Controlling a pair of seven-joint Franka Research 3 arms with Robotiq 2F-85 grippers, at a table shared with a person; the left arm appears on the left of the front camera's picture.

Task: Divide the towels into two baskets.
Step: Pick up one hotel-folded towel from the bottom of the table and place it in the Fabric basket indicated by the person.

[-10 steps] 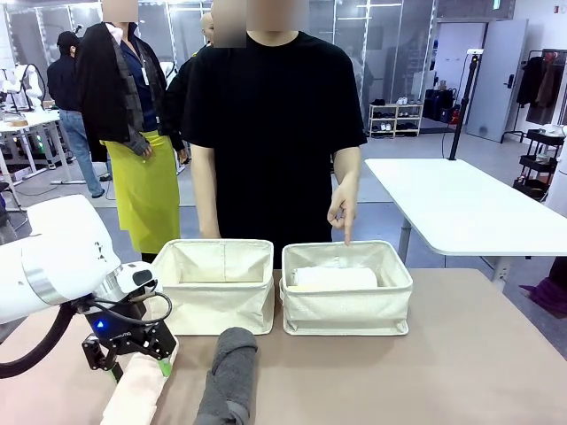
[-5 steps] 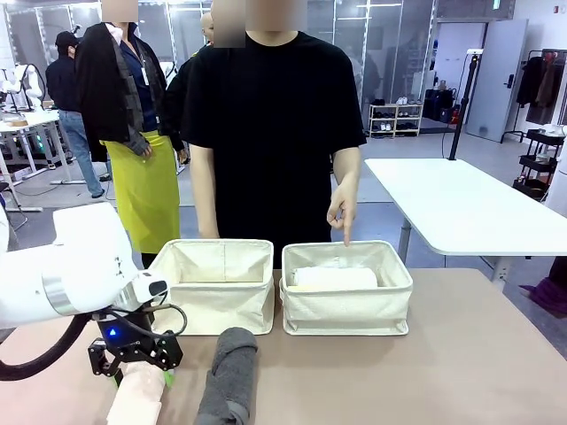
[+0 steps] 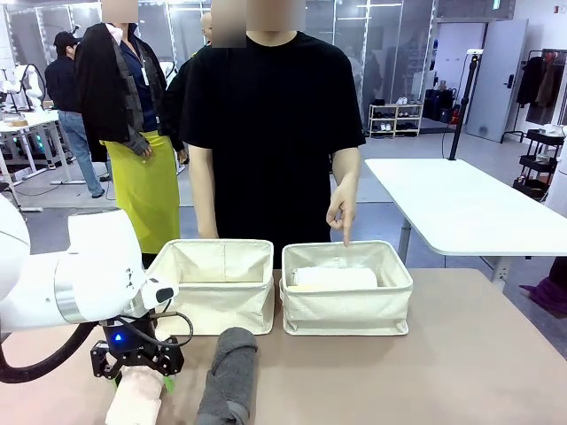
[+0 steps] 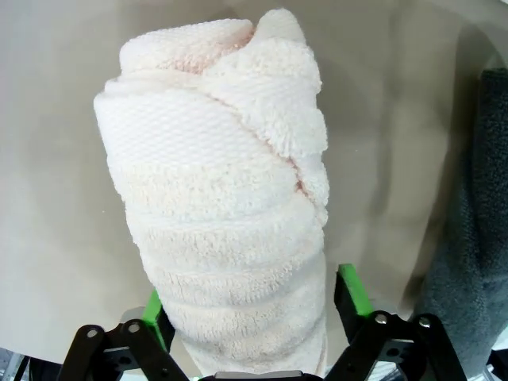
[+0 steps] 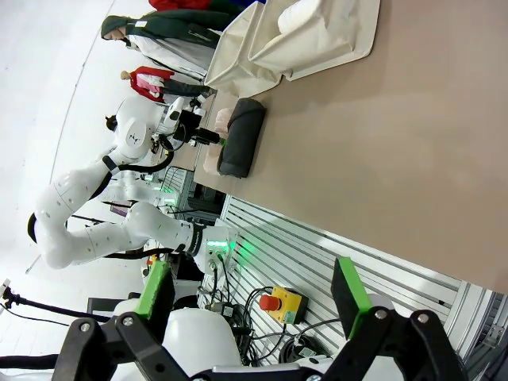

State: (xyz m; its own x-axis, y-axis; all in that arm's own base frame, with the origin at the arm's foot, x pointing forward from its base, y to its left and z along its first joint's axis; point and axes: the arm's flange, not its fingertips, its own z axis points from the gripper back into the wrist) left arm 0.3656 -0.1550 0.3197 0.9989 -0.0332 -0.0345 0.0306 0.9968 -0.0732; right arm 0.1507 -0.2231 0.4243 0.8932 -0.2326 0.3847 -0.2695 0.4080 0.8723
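Left fingers (image 4: 347,290) astride the pale pink towel (image 4: 214,198), low over the bench (image 3: 461,354), one green pad at each flank.

Judged step: taking that towel up for a basket. To do it well:
- Squeeze just enough to dent the terry, never enough to buckle the roll.
- Keep the grip square across the roll, to stop the loose outer flap from slipping.
- Lift straight up before swinging, clear of the dark grey towel (image 3: 230,376) lying just beside on the bench.
- Heed the person's hand (image 3: 341,211), pointing down into the right basket (image 3: 345,312), which already holds a white towel (image 3: 335,278). Probably a cue about where to go.
- Consider the left basket (image 3: 221,305), just behind the arm.
- Carry high enough to clear the soft rim, then lower the roll in lengthwise.

Opening of the left fingers: spread wide, about the width of the roll, pads touching the terry or just short of it. Impossible to tell whether truly clamped.

Right fingers (image 5: 349,290): spread apart, grasping nothing, well away from the towels.
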